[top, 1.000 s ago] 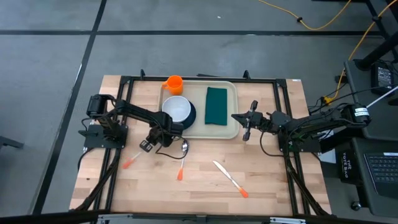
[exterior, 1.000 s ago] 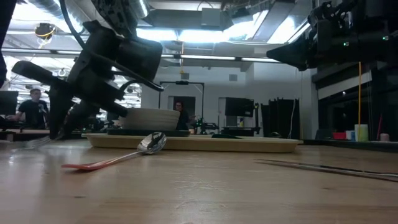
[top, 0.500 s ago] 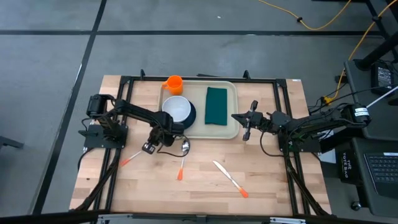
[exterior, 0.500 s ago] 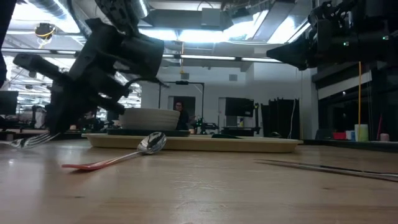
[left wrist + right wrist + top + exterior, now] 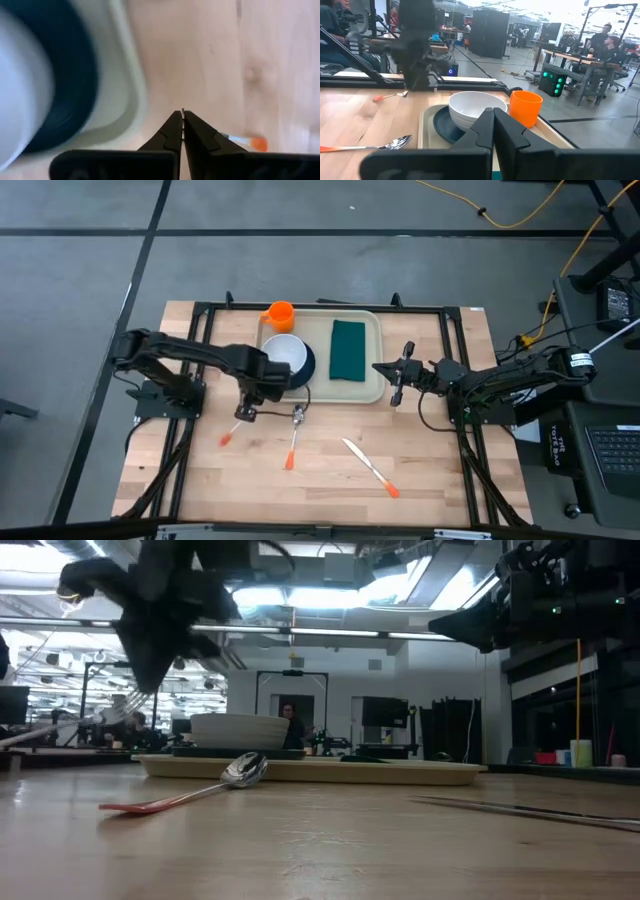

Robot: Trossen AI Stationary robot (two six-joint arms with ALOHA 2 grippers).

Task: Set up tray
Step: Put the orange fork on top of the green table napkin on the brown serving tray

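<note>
The beige tray (image 5: pixel 372 392) lies at the table's far middle. It holds a white bowl (image 5: pixel 286 352) on a dark plate and a green napkin (image 5: pixel 348 350). An orange cup (image 5: pixel 280 314) stands at its far left corner. My left gripper (image 5: pixel 243 412) hangs above the table just left of and nearer than the tray, shut on an orange-handled fork (image 5: pixel 232 430). My right gripper (image 5: pixel 382 367) hovers shut and level at the tray's right rim, holding nothing. My left gripper pinches the fork close to its tine end (image 5: pixel 128 705) between the two fingers, which point down from above. In the wrist view the fingers hide the contact itself. The fork hangs clear of the table, slanting down to its orange handle end (image 5: pixel 257 144).
An orange-handled spoon (image 5: pixel 294 435) lies on the wood just nearer than the tray, its bowl toward the tray. A knife (image 5: pixel 368 470) with an orange handle end lies slantwise nearer and to the right. Bare wood (image 5: pixel 440 480) spreads along the table's near side.
My left gripper has taken hold of the fork, risen, shifted a little sideways and rolled its wrist. The fork, which lay on the table, now hangs clear of it, and its orange end has swung in under the gripper.
</note>
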